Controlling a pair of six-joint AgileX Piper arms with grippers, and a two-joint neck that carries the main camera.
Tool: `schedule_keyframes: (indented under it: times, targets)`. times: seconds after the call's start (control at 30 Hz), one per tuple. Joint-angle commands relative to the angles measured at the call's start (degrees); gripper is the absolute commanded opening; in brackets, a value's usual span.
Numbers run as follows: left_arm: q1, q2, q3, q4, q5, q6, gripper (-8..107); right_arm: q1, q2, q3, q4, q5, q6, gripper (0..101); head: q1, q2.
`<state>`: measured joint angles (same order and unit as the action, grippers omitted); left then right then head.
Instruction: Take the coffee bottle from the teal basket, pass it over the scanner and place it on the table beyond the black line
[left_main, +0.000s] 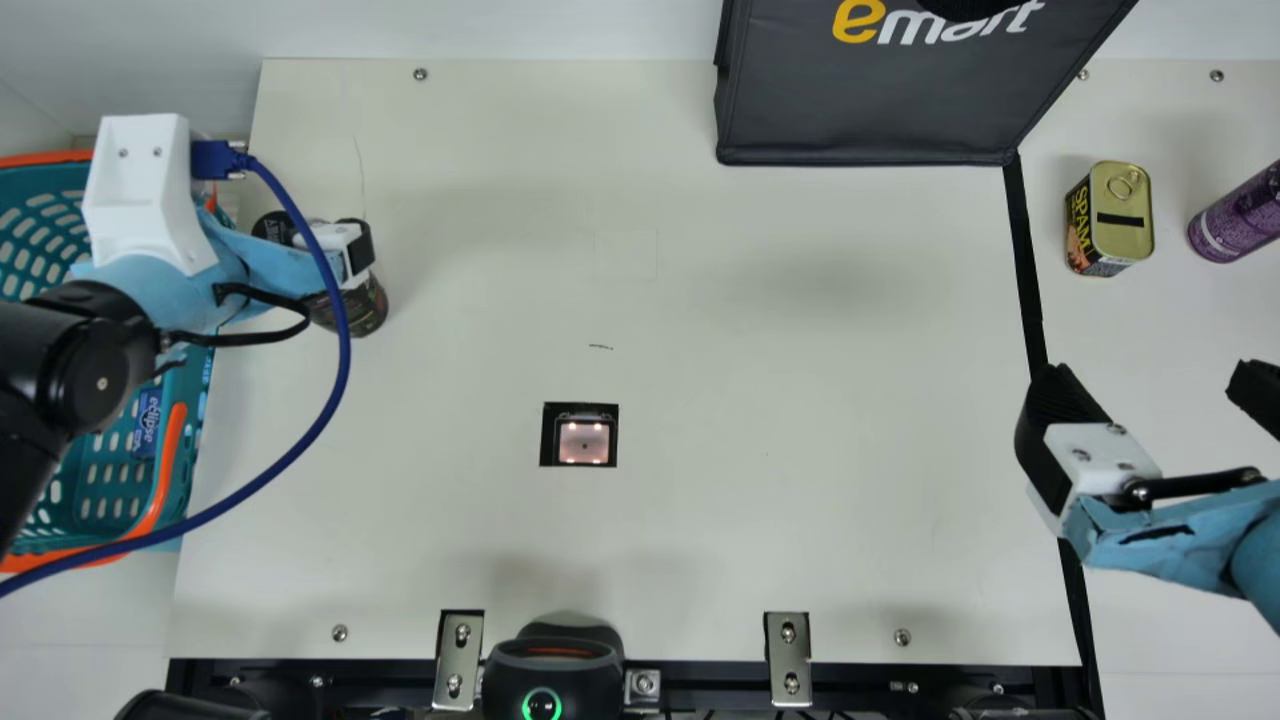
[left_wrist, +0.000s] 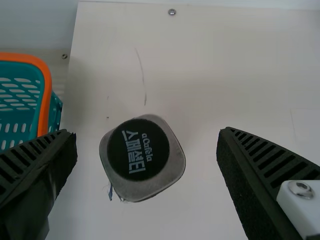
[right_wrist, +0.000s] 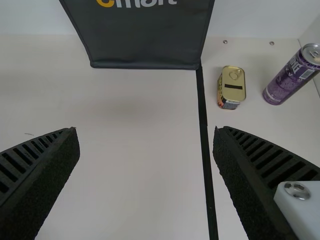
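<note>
My left gripper (left_main: 348, 250) is well above the table's left part, beside the teal basket (left_main: 205, 400), partly covering the coffee bottle (left_main: 362, 308). From above, the bottle's dark round-topped cap (left_wrist: 142, 157) appears between the spread fingers of my left gripper (left_wrist: 147, 134), touching neither; the bottle stands outside the basket. My right gripper (left_main: 1155, 392) hangs over the black line (left_main: 1028, 260) at the right, open and holding nothing; its wrist view shows bare table between the fingers of this gripper (right_wrist: 145, 134). The scanner window (left_main: 584, 440) lies flat in the middle.
Past the black line stand a yellow-topped can (left_main: 1120, 195) and a purple can (left_main: 1240, 215). A dark bag (left_main: 870, 110) is at the back. A black scanner device (left_main: 553, 670) sits at the front edge. A blue cable (left_main: 342, 370) loops beside my left arm.
</note>
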<state>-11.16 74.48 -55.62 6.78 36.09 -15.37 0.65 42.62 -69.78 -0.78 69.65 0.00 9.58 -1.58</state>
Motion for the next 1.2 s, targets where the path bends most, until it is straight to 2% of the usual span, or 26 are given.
schedule_keyframes:
  times: [0.0,0.43,0.93,1.17]
  targets:
    - [0.06,0.33,0.22,0.09,-0.63,-0.05,90,0.00,0.00,0.00,0.00,0.00,0.00,95,-1.66,0.00]
    - [0.57,2.00,0.82,0.20,-2.81,-0.05,90,0.00,0.00,0.00,0.00,0.00,0.00,95,-1.66,0.00]
    - [1.05,2.00,0.76,0.67,-3.14,-0.84,-8,0.00,0.00,0.00,0.00,0.00,0.00,95,-1.66,0.00]
    - [-0.21,-0.13,-1.29,1.04,0.59,-2.29,-8,0.00,0.00,0.00,0.00,-0.06,0.00,95,-1.66,0.00]
